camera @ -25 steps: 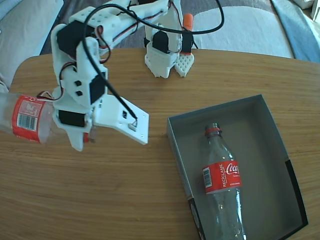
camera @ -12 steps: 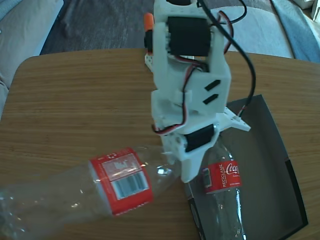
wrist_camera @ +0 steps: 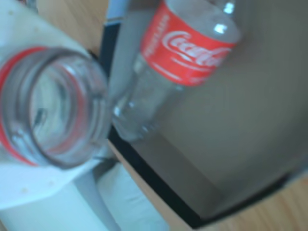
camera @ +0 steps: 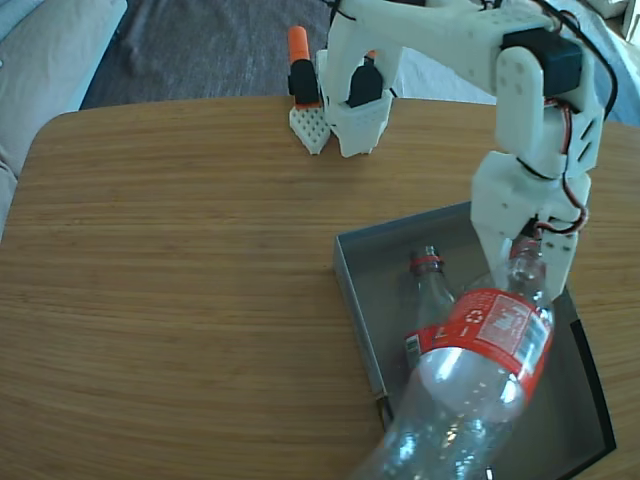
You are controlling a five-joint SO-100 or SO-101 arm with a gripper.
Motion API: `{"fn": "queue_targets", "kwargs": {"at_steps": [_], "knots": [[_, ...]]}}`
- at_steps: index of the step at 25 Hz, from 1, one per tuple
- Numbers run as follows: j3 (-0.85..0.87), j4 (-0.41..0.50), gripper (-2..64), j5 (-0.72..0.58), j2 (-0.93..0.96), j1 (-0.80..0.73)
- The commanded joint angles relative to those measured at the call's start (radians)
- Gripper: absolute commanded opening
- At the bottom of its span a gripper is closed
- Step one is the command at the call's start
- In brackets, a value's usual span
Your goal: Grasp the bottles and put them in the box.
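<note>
Two bottles: one lies in box (camera: 350, 265).
Tool (camera: 528, 262): clamped on carried bottle (camera: 485, 345) neck.
Advice: lower parallel beside boxed bottle (camera: 440, 345), then release.

We see glossy clear plastic bottles (camera: 470, 380) with red wrap labels, a matt grey-blue cardboard box (camera: 350, 270), and a smooth wood-grain table (camera: 170, 280).
</note>
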Motion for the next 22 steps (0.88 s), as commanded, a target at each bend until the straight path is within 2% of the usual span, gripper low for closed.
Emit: {"fn": "queue_targets", "kwargs": {"at_steps": [1, 5, 10, 16, 22], "knots": [[-0.055, -0.003, -0.3, -0.021, 0.009, -0.097], [-0.032, -0.009, -0.3, -0.132, 0.008, -0.216], [0.049, -0.008, -0.3, -0.316, 0.008, -0.278], [0.121, 0.002, -0.3, -0.495, 0.008, -0.255], [0.202, 0.002, -0.3, -0.591, 0.008, -0.173]]}}
